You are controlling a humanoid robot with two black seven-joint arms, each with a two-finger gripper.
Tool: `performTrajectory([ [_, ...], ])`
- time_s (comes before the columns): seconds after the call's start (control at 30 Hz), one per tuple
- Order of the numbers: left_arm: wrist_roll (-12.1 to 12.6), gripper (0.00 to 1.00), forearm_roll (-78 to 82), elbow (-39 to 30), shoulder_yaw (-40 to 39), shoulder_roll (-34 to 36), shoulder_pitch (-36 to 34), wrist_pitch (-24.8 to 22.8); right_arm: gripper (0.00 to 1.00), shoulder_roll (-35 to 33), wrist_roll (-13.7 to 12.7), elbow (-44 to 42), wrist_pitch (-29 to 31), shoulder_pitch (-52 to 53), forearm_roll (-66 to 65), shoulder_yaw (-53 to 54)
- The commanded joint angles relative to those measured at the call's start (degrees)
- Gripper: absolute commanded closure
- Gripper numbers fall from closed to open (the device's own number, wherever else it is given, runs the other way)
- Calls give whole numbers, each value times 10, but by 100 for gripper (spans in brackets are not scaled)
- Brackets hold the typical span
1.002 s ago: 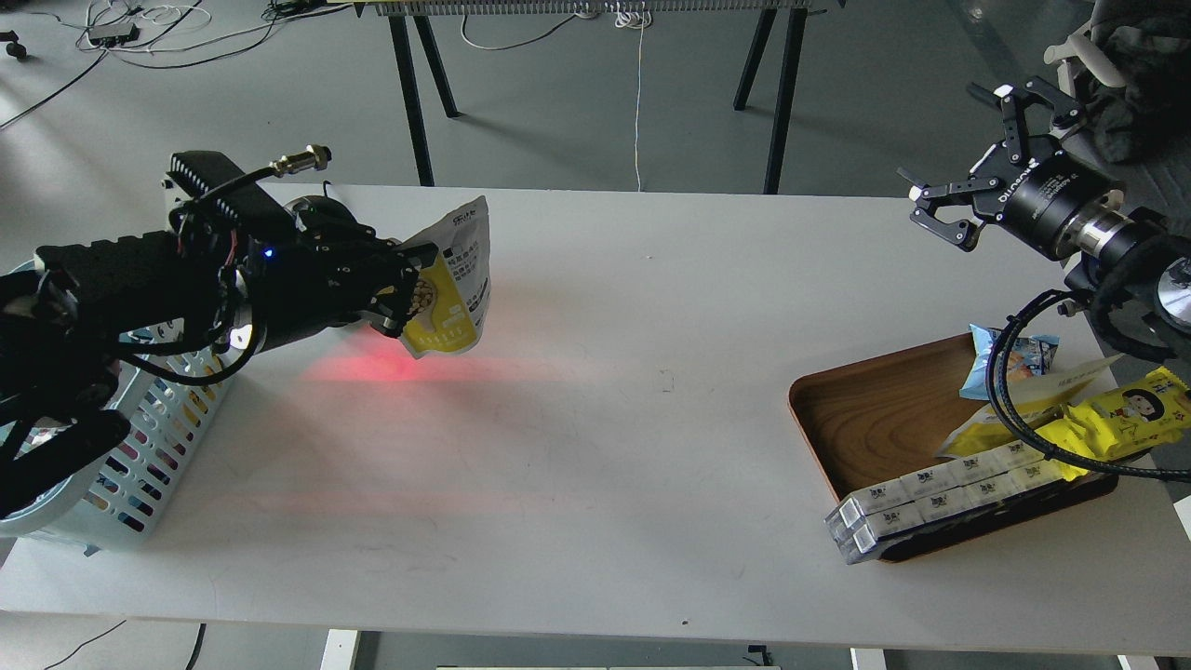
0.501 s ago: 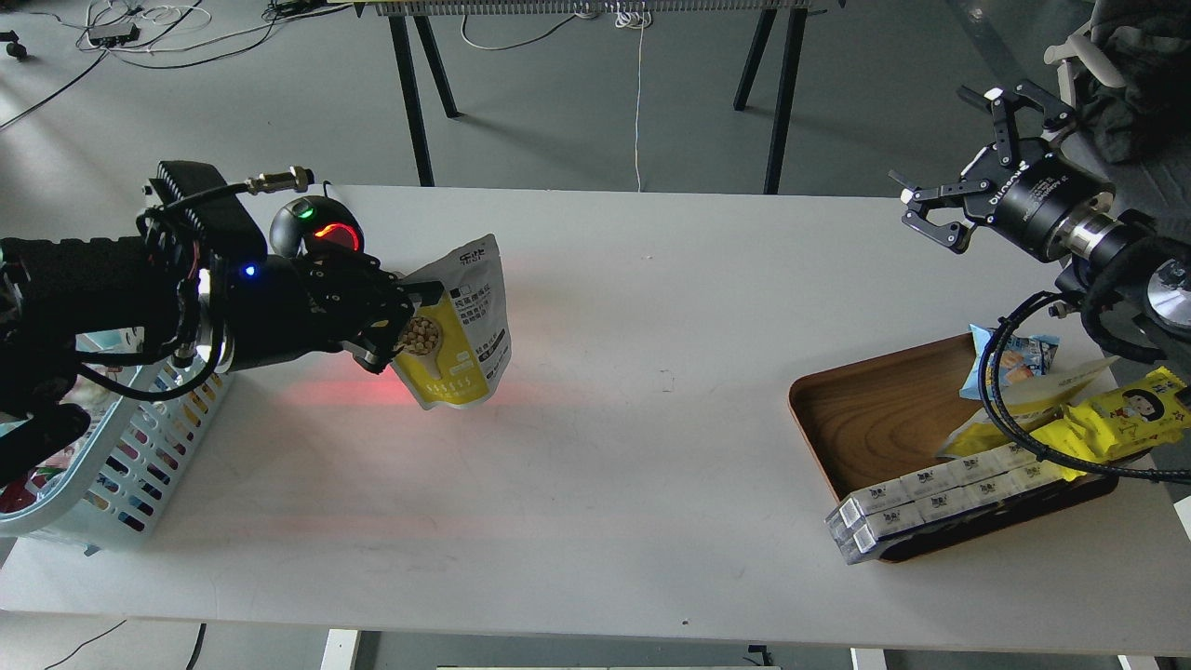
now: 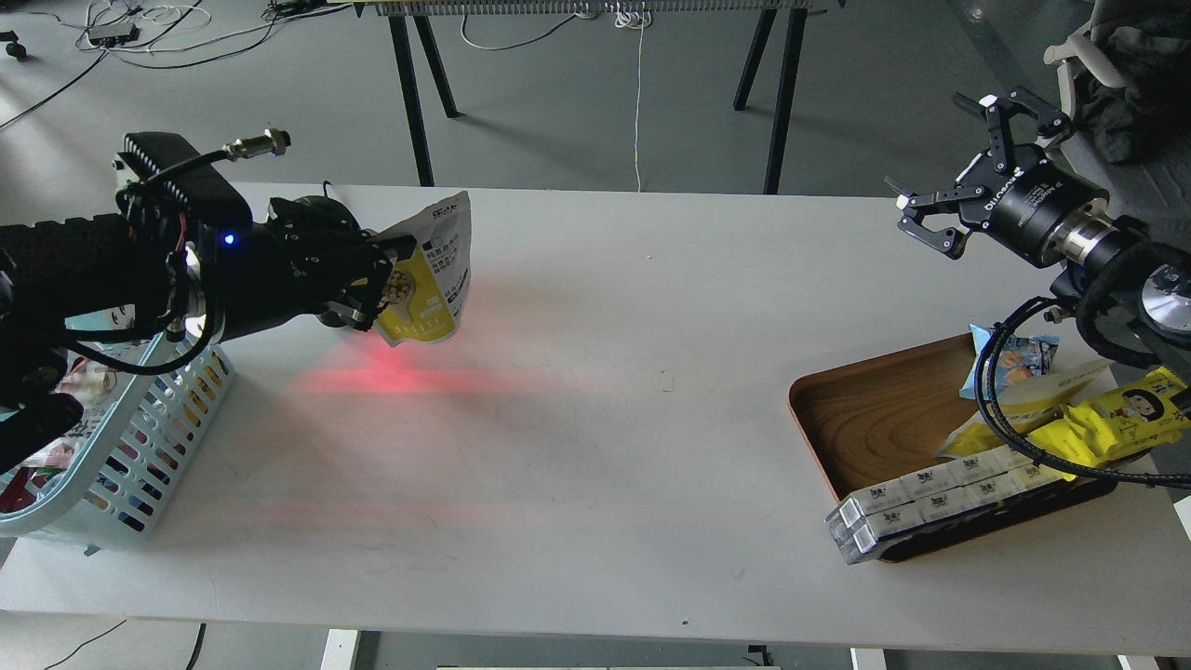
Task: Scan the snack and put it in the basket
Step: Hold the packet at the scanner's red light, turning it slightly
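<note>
My left gripper (image 3: 383, 284) is shut on the snack (image 3: 430, 274), a yellow and white pouch with a round picture of beige balls, held upright above the table at the left. Red light falls on the table (image 3: 595, 400) just below the pouch. The scanner is mostly hidden behind my left gripper. The light blue basket (image 3: 140, 437) stands at the table's left edge, under my left arm, with some packets inside. My right gripper (image 3: 958, 177) is open and empty, raised above the table's far right.
A brown wooden tray (image 3: 865, 419) at the right holds a bright yellow wrapper with a cartoon face (image 3: 1130, 414), a small blue packet (image 3: 1019, 358) and white boxes (image 3: 930, 498). A black cable (image 3: 1014, 409) from my right arm hangs over the tray.
My left gripper has lifted the pouch up and to the left, back in front of the scanner, whose lit face is now hidden. The right gripper has lowered slightly.
</note>
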Motion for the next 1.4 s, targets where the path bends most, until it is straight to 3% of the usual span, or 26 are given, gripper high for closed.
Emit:
performTrajectory([
  [0.0, 1, 98, 0, 0, -1, -5, -1, 1, 3, 0, 0, 0, 0, 0, 0, 0],
  [0.4, 41, 98, -2, 0, 3, -22, 0, -12, 3, 0, 0, 0, 0, 0, 0, 0],
  [0.77, 53, 98, -1, 0, 8, -25, 9, -5, 3, 0, 0, 0, 0, -3, 0, 0],
  [1.07, 53, 98, 3, 1, 8, -22, 25, -3, 3, 0, 0, 0, 0, -3, 0, 0],
  [1.37, 35, 98, 0, 0, 7, -25, 62, 68, 3, 0, 0, 0, 0, -6, 0, 0],
])
